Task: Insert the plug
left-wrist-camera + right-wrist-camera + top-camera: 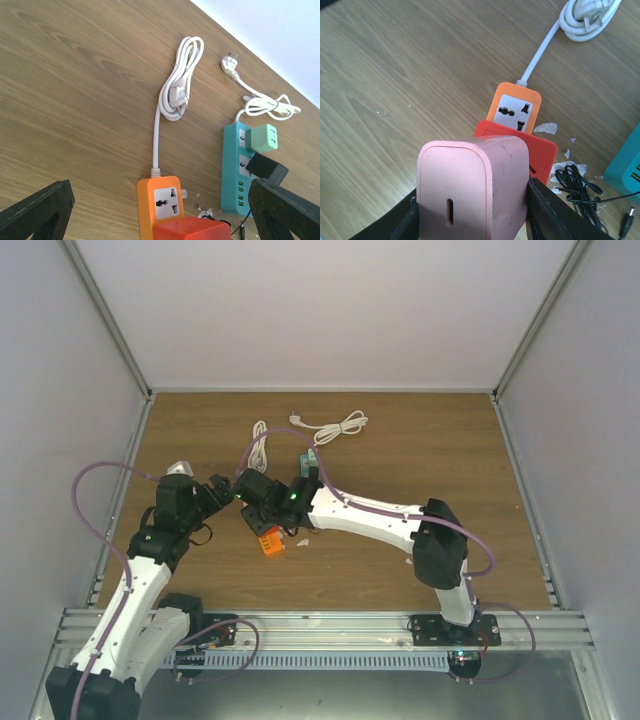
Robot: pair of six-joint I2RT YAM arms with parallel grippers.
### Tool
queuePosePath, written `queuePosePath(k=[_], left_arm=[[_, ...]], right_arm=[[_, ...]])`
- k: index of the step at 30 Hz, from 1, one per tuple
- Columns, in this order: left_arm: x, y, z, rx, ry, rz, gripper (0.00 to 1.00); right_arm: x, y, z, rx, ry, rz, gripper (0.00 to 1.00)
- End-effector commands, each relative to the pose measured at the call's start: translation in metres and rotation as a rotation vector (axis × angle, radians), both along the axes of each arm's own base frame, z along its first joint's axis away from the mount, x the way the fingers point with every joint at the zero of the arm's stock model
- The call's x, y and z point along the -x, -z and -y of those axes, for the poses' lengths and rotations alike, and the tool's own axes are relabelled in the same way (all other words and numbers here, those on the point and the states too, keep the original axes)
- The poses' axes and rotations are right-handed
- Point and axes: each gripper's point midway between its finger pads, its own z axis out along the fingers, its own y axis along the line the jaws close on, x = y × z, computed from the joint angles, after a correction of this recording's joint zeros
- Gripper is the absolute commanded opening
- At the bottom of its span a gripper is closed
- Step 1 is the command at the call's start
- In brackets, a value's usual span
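My right gripper (472, 205) is shut on a pink charger block (470, 190), held just above a red adapter (520, 145) that sits on the orange power strip (514, 106). One white socket of that strip shows free. A small black box (267, 170), possibly the plug, lies against the teal power strip (232, 165); I cannot tell if it is seated. A thin black wire (575, 182) lies coiled beside the red adapter. My left gripper (160, 192) hangs open to the left of the orange strip (150, 210), holding nothing.
A green adapter (264, 138) is plugged into the teal strip. Two coiled white cords (180, 85) (265, 105) lie on the wooden table (400, 440) farther back. Paper scraps (542, 129) are scattered by the orange strip. Grey walls (60, 390) enclose the table.
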Motion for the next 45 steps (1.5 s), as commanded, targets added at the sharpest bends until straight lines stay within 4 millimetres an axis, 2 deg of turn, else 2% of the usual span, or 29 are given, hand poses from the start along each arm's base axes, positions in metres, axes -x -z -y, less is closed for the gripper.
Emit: queuePosePath(k=[1,6,14,24,35,45], left_arm=[[-0.009,-0.008,-0.004,0.003,-0.027,0.055,0.99],[-0.012,-0.004,-0.001,0.005,-0.012,0.041,0.99],[-0.013,0.000,0.002,0.010,0.005,0.027,0.99],[-0.014,-0.001,0.003,0.012,0.011,0.028,0.99],[-0.015,0.003,0.004,0.008,0.013,0.017,0.99],[-0.016,0.005,0.004,0.008,0.012,0.010,0.99]], right_arm=[[-0.003,0.004,-0.001,-0.030,0.023,-0.044,0.01],[-0.010,0.004,0.006,-0.071,0.060,-0.088,0.01],[-0.016,0.019,0.009,-0.096,0.087,-0.179,0.00],[-0.011,0.027,-0.005,-0.145,0.078,-0.268,0.00],[-0.004,0.047,0.002,-0.157,0.138,-0.361,0.00],[-0.008,0.049,0.011,-0.152,0.170,-0.363,0.00]])
